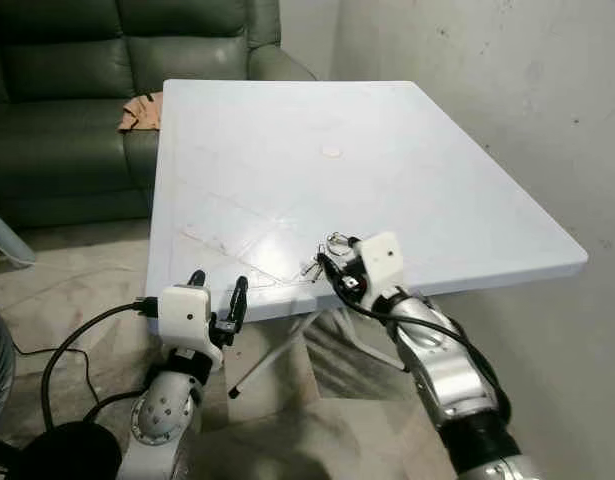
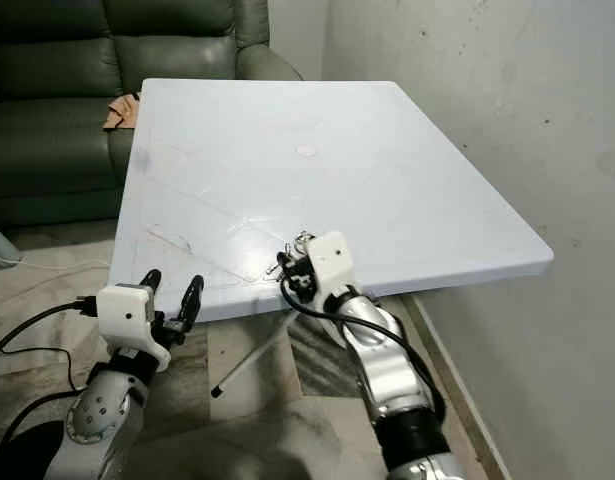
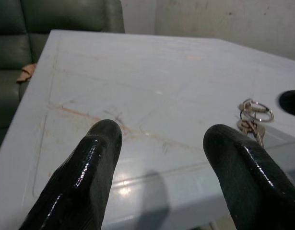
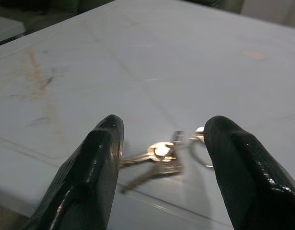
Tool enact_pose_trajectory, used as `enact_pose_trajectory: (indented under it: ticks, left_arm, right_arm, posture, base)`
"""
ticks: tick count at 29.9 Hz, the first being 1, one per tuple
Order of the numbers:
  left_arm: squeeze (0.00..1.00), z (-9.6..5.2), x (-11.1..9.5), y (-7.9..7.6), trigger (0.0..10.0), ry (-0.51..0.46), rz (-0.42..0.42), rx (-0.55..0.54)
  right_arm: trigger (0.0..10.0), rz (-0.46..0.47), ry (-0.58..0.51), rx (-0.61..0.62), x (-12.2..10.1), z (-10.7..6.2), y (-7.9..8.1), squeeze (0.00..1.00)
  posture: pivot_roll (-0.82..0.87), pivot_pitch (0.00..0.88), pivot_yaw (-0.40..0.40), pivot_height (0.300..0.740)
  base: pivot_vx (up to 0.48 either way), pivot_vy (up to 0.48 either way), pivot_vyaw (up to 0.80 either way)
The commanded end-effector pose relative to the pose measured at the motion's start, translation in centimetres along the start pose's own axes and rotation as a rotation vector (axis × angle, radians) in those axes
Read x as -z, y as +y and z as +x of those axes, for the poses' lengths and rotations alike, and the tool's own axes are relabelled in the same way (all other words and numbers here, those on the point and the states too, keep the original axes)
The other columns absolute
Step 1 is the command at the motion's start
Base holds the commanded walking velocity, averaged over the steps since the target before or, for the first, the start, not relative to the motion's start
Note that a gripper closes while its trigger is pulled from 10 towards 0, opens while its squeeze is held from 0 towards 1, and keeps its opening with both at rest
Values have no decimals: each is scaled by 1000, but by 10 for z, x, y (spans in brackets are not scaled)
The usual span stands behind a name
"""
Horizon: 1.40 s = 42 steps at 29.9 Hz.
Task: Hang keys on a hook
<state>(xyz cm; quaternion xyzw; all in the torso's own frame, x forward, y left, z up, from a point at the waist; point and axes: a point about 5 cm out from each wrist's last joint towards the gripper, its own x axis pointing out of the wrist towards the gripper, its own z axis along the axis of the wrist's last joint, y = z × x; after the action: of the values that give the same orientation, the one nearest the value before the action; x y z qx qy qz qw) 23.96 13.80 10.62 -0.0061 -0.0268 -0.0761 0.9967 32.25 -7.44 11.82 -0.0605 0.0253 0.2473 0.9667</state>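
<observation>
While I watch, my right gripper (image 4: 161,132) fingers spread wide around the keys (image 4: 161,158), not gripping, keys flat on the white table (image 1: 407,160) near its front edge, left gripper (image 1: 217,290) spread wide, holding nothing.

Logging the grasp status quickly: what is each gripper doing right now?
Left gripper: open, empty, at the white table's near edge.
Right gripper: open, fingers either side of the metal keys on a ring, not closed on them.

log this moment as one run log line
stage: reaching | right claw: open, straddling keys on table | left claw: open, idle at table edge | keys: not grasped
</observation>
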Motion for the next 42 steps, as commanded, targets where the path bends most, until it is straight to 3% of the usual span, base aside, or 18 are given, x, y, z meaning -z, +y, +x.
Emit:
enact_pose_trajectory:
  ticks: [1,17,31,33,35,36,37,38,41,42]
  left_arm:
    - [0,-2,-4,-3,10000,-7,8,13]
    - [0,-22,-7,-9,10000,24,3,13]
    - [0,-29,-11,-12,10000,39,4,25]
    - [0,-29,-11,-12,10000,39,3,26]
    - [0,-28,-12,-13,10000,39,2,27]
    - [0,-28,-12,-13,10000,39,2,27]
    - [0,-28,-12,-13,10000,39,1,27]
    - [0,-28,-12,-13,10000,39,2,27]
    - [0,-28,-12,-13,10000,41,3,27]
    - [0,-28,-13,-12,10000,42,2,26]
  right_arm:
    - [10000,-2,28,6,2,2,0,0]
    - [10000,153,43,60,-10,29,30,0]
    - [10000,212,-24,155,-27,40,21,0]
    - [9176,214,-23,159,-28,41,20,0]
    - [4941,208,-22,161,-28,42,21,0]
    - [4941,208,-22,161,-28,42,21,0]
    - [4118,201,-21,163,-28,42,21,0]
    - [1647,199,-18,164,-28,42,22,0]
    - [1647,197,-16,165,-28,43,22,0]
    - [0,196,-16,165,-27,43,23,0]
  posture:
    - [-31,111,-88,728]
    - [22,182,-98,728]
    - [34,200,-96,728]
    - [34,201,-95,728]
    - [33,204,-94,728]
    - [33,204,-94,728]
    - [34,206,-94,728]
    - [34,206,-94,728]
    - [34,206,-94,728]
    - [35,208,-94,728]
  base:
    - [0,0,0]
    - [0,0,0]
    - [0,0,0]
    - [0,0,0]
    - [0,0,0]
    - [0,0,0]
    - [0,0,0]
    - [0,0,0]
    - [0,0,0]
    - [0,0,0]
